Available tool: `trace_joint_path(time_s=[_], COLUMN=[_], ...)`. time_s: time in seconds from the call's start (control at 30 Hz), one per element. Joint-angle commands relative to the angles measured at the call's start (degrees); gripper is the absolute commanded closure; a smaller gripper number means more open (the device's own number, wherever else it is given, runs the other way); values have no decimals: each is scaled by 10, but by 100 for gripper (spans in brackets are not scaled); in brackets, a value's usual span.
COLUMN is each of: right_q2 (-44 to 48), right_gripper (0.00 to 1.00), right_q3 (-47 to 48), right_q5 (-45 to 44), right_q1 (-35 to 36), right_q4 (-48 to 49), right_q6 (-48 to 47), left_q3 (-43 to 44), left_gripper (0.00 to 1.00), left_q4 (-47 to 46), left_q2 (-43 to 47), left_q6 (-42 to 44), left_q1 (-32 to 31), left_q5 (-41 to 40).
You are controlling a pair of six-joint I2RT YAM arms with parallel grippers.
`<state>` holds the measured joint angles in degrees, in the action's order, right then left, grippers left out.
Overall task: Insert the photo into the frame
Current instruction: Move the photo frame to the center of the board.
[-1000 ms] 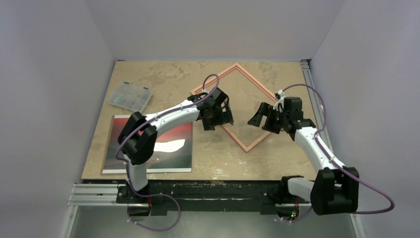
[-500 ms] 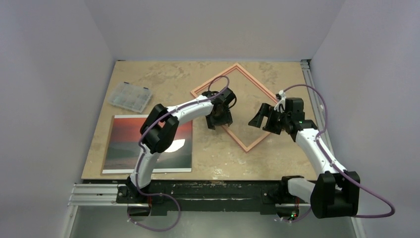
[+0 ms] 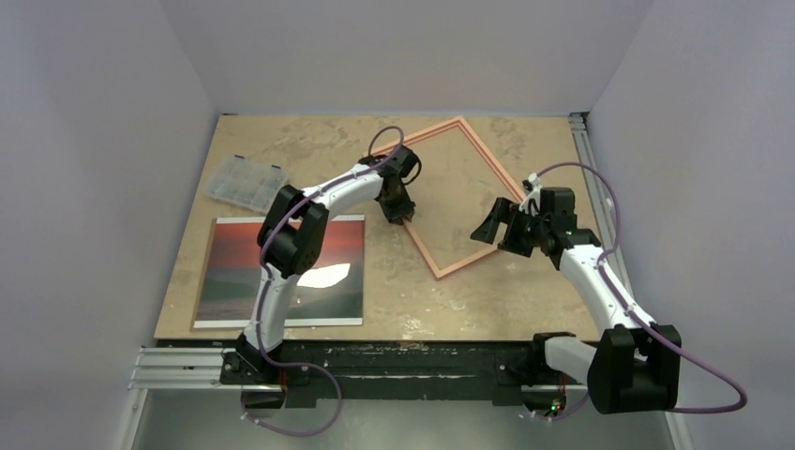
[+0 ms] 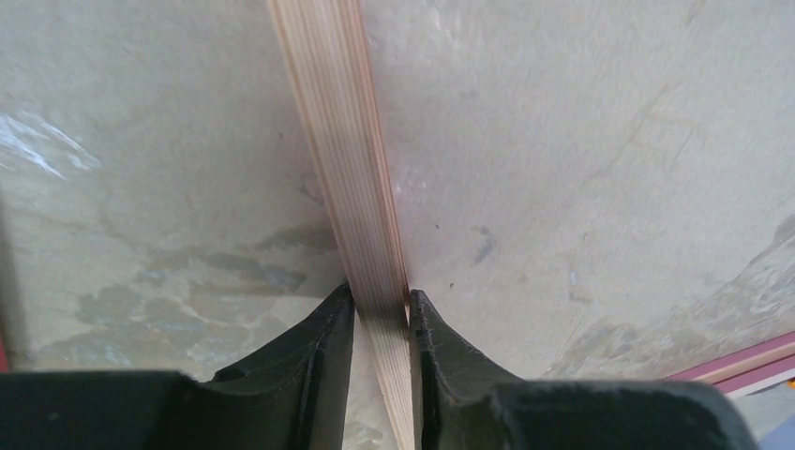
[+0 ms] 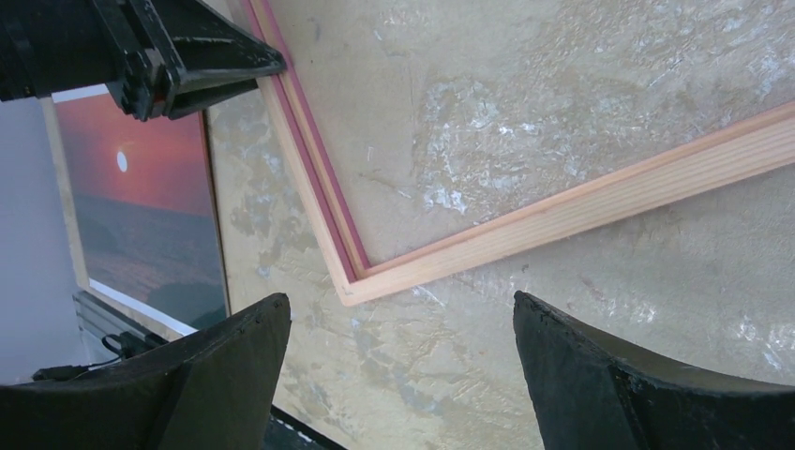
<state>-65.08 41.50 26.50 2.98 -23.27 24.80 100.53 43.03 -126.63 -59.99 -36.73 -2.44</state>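
mottled tan table [image 3: 309, 150] under pale walls carried the frame [image 3: 493, 159], lying flat and turned askew so that one corner pointed toward the arm bases. the left gripper [image 4: 380, 305] had its jaws pressed together on the frame's left rail, one finger on each side of the wood, pinching it low against the table. the right gripper [image 5: 401, 300] hung well above the frame's right side with jaws spread wide, holding nothing. the photo [image 3: 234, 272] lay picture side up, left of the frame and nearer the bases, well apart from it, its long axis running across the table and not lined up with the frame's skewed rails. judged from this, the left arm was the nearer to the photo, and the frame likely needed squaring toward it first.
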Motion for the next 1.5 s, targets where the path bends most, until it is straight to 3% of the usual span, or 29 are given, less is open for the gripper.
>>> trace_joint_path(time_s=[0.0,0.13,0.43,0.6,0.77,1.2,1.3,1.37,1.47], right_q2=[13,21,38,61,69,69,67,66,62], right_gripper=[12,12,9,8,8,3,2,1,1], right_q3=[-7,-17,-19,-15,-7,-12,-7,-4,-1], right_q5=[3,5,7,-6,-16,-24,-42,-57,-69], right_q1=[-2,-2,-2,-2,-2,-2,-2,-2,-2], right_q4=[-2,1,4,-1,-15,-30,-42,-50,-57], right_q6=[-4,7,11,11,6,-16,-28,-32,-34], left_q3=[16,21,10,-63,-114,-148,-153,-153,-168], left_gripper=[93,100,100,100,100,100,83,62,42], left_q4=[-16,-3,26,-49,-87,-87,-89,-84,-86], left_q2=[-4,7,36,74,99,137,150,159,182], left_q6=[14,55,165,206,232,259,259,258,249], left_q1=[26,43,47,46,39,-17,-19,-19,-19], left_q5=[3,-12,-40,9,50,37,38,38,50])
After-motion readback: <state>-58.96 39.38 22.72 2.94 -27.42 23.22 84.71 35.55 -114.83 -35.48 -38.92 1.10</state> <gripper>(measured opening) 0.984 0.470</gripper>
